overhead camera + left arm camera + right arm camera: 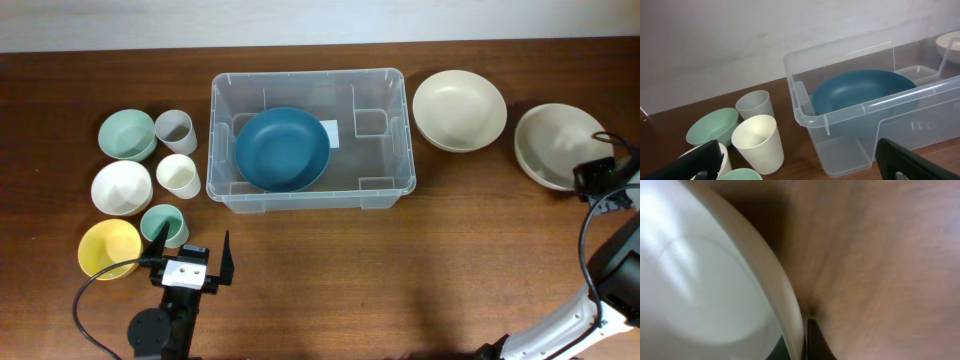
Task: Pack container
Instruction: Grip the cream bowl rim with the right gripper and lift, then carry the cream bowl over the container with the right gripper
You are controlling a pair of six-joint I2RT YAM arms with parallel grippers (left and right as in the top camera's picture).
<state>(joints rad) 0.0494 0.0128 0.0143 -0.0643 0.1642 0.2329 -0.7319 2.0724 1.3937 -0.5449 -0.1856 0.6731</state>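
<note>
The large clear container [309, 77] stands at the table's middle back with a dark blue bowl [282, 150] inside it. My left gripper [195, 255] is open and empty at the front left, beside a teal cup [162, 226]. In the left wrist view the left gripper [800, 159] faces the container [920, 95], the blue bowl [860, 90] and a cream cup [757, 142]. My right gripper [597, 178] is at the far right, shut on the rim of an off-white bowl [555, 142]. The right wrist view shows the right gripper's fingers [802, 340] pinching the rim of that bowl [700, 280].
Left of the container stand a green bowl [126, 134], a grey cup [175, 131], a white bowl [121, 187], a cream cup [179, 176] and a yellow bowl [109, 248]. A cream bowl [459, 110] sits just right of the container.
</note>
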